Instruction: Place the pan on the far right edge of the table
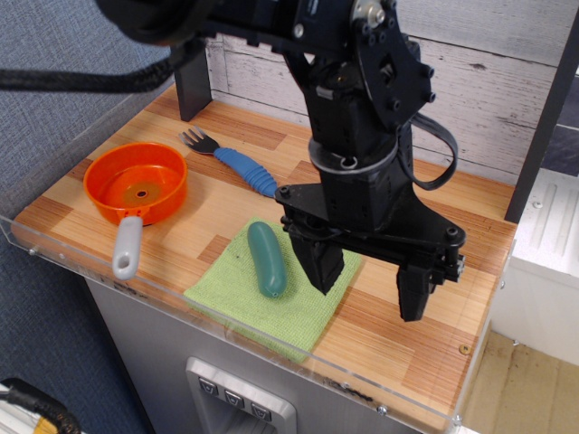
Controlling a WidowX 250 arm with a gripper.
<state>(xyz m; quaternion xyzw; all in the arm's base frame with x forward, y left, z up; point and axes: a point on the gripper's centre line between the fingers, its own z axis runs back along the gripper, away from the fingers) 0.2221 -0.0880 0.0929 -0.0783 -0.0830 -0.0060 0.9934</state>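
At the left end of the counter, the pan sits upright and empty, its grey handle pointing toward the front rim. Just to its right lies a fork with a blue handle, tines toward the left. Further right, a green cloth lies near the front edge with a dark green, pickle-shaped object resting on it. Right of that, the tool hangs over the boundary of cloth and bare wood, its two fingers spread wide apart and holding nothing, well apart from the pan.

The step in hand appears to be the reach for the pan. A sound approach would likely carry the tool leftward above the cloth and fork, then descend on the pan's rim or handle with the fingers straddling it, avoiding the fork alongside.

The counter shows a light and reddish wood-plank pattern bounded by a clear acrylic rim. Behind it stands a whitewashed plank wall; a blue-grey partition lies to the left.
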